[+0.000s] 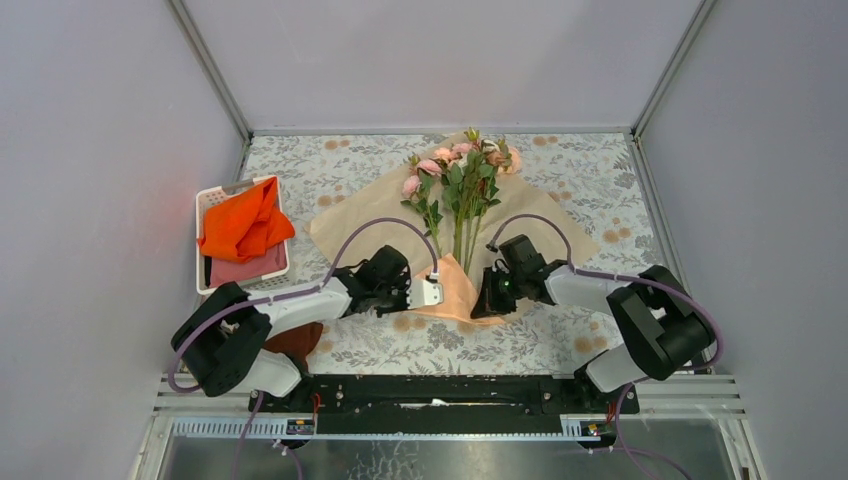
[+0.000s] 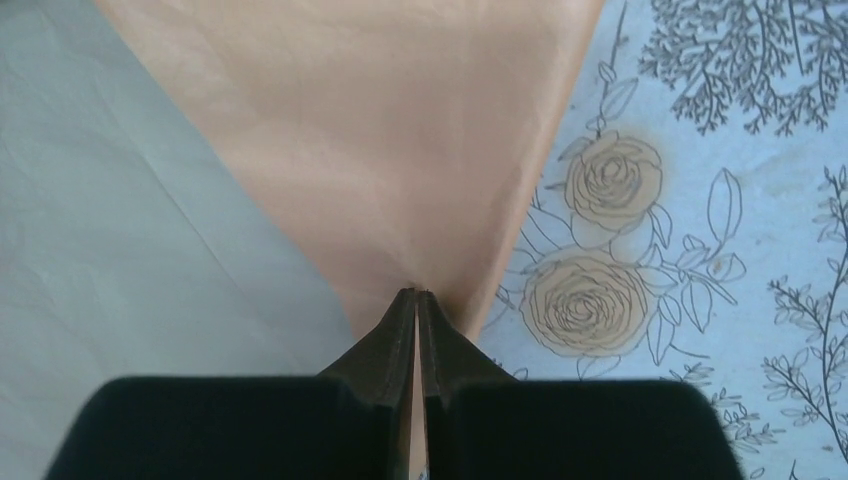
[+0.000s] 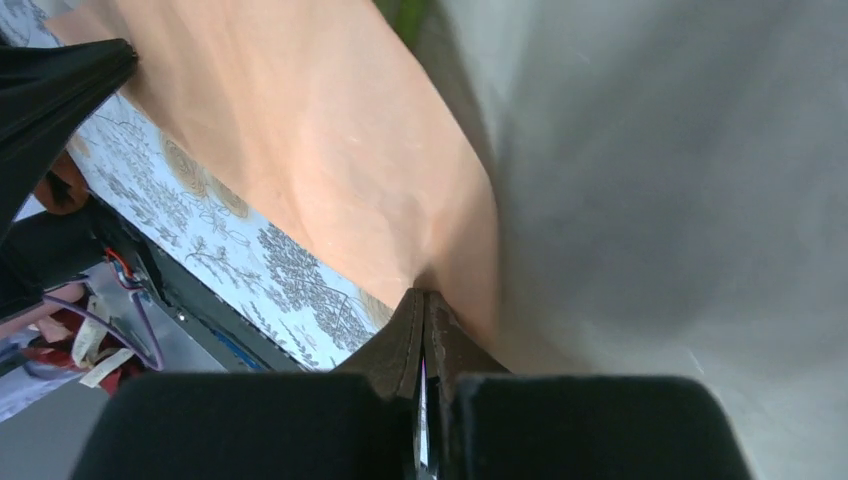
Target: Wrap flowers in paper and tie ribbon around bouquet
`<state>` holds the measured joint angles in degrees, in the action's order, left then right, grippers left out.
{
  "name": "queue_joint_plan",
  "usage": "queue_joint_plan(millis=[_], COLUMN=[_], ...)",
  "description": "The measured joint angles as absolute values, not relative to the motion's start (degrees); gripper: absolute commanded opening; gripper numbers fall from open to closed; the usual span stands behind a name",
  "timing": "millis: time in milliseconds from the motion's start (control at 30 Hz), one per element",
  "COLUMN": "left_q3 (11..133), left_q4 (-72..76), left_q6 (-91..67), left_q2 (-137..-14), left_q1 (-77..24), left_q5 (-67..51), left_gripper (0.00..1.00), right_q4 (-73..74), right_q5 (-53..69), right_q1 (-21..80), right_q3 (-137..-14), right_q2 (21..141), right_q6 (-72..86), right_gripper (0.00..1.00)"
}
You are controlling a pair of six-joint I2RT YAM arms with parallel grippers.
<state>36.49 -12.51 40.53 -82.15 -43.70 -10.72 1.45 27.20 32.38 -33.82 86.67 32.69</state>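
On the floral table [image 1: 560,180], the flowers [image 1: 460,175] lie on the paper [image 1: 345,225], its near corner folded over and pressed by both the left gripper [image 2: 416,295] and right gripper [image 3: 425,295].

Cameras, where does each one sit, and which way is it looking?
Top external: high behind the robot, looking down on table, flowers and paper; left arm and right arm show.
Left wrist: on the left arm, looking along the left gripper, shut on the paper; its fingers show.
Right wrist: on the right arm, looking along the right gripper, shut on paper; its fingers show.
Shared: all see paper.
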Motion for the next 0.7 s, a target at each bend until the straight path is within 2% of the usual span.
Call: queue_joint_plan(millis=[233, 533, 700], left_q3=[33.34, 29.89, 39.07], left_q4=[-15.88, -24.49, -33.71], left_q6=[43.51, 48.16, 45.58], left_q2=[-77.47, -69.63, -70.04], left_q1=[-40.47, -31.42, -31.33], left_q5=[-10.07, -7.40, -10.02], left_gripper=[0.09, 0.12, 0.14], right_q4=[4.80, 5.32, 6.20], right_q5=[21.28, 20.84, 20.75], right_q1=[30.76, 30.74, 30.74], right_q3=[-30.17, -30.09, -30.68], right_q2=[80.40, 80.01, 80.31], right_q6=[32.40, 32.40, 32.32], right_gripper=[0.00, 0.00, 0.00])
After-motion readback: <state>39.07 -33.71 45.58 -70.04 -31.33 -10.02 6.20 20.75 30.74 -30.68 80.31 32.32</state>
